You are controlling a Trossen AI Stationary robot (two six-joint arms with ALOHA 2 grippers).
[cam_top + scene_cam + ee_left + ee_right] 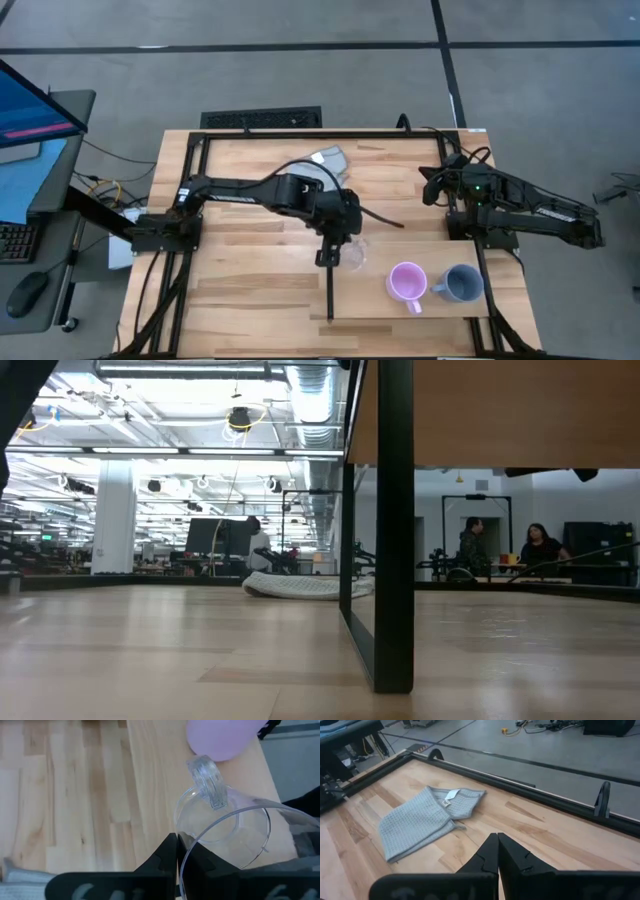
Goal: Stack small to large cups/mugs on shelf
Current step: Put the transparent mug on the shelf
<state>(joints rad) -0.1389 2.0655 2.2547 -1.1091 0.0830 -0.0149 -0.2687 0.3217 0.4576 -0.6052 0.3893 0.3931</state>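
Observation:
The clear cup (225,827), which has a clear handle (206,774), is over the left part of the light-wood shelf (440,310). My left gripper (335,254) is shut on the cup (355,254). The pink-purple mug (406,281) and the grey-blue mug (462,284) stand upright side by side on the shelf's right part. The pink mug also shows beyond the cup in the left wrist view (220,740). My right gripper (498,842) is shut and empty, above the table's far right. My left gripper (179,847) holds the clear cup by its rim (184,857), on the side near the handle, with one finger outside the wall and one inside. The fingers come from above. I cannot tell whether the cup's base rests on the shelf.
A folded light-blue cloth (330,160) lies on the table near its far edge, seen also from the right wrist (422,820). A thin black divider strip (330,292) runs along the shelf's left end. In the low view the shelf's black leg (392,530) stands close; people show far behind.

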